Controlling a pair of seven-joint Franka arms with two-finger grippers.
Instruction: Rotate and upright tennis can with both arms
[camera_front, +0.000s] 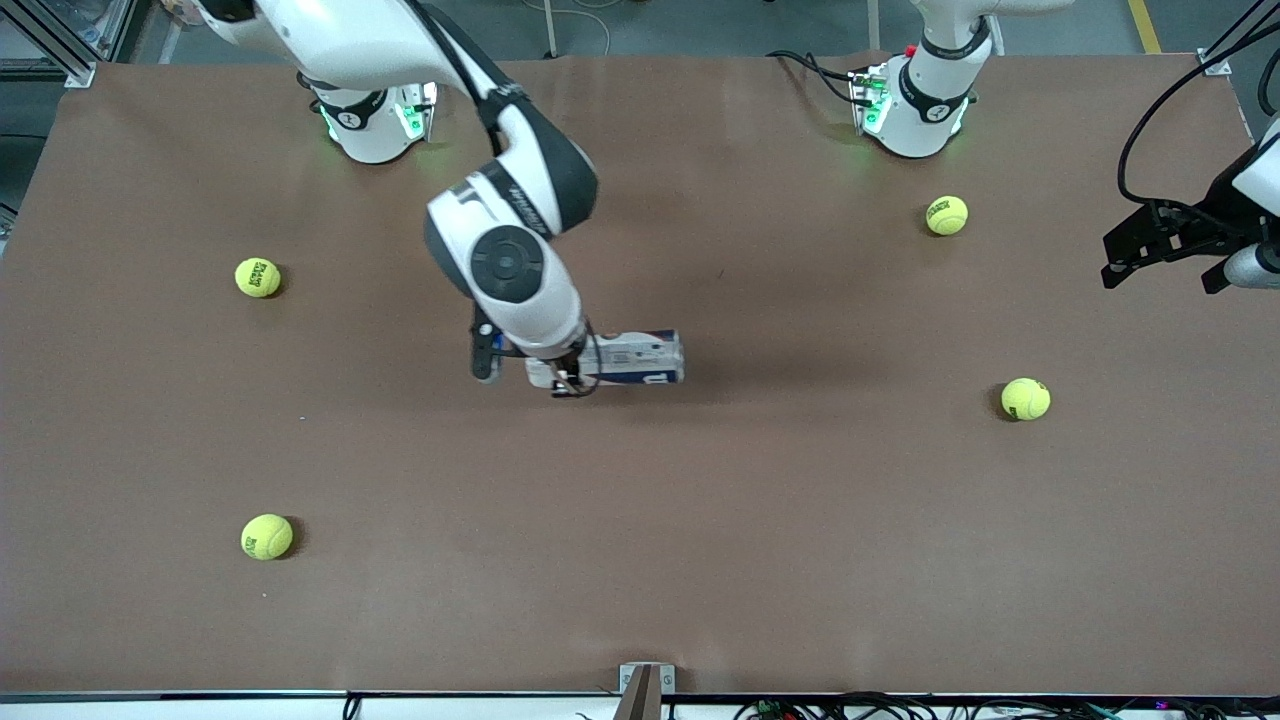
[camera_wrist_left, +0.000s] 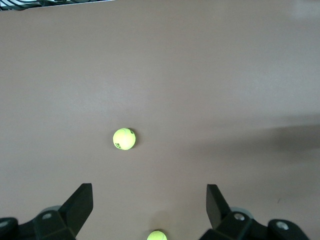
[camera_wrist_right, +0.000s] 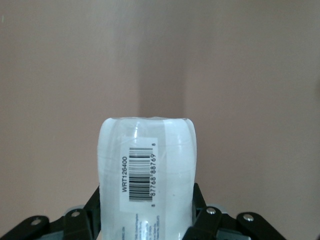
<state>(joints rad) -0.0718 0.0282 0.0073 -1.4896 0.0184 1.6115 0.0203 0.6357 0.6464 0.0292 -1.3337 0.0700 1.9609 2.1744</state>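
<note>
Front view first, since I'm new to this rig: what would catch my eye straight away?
The right gripper, shut on the tennis can at mid-table; the can is held on its side in the air. Four yellow-green tennis balls lie scattered around it, two toward each arm's end of the table. The left gripper waits open above the table edge at the left arm's end.

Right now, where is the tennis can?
The tennis can is held on its side in the air above the middle of the table, clamped at one end by the right gripper, with all four balls well away.
</note>
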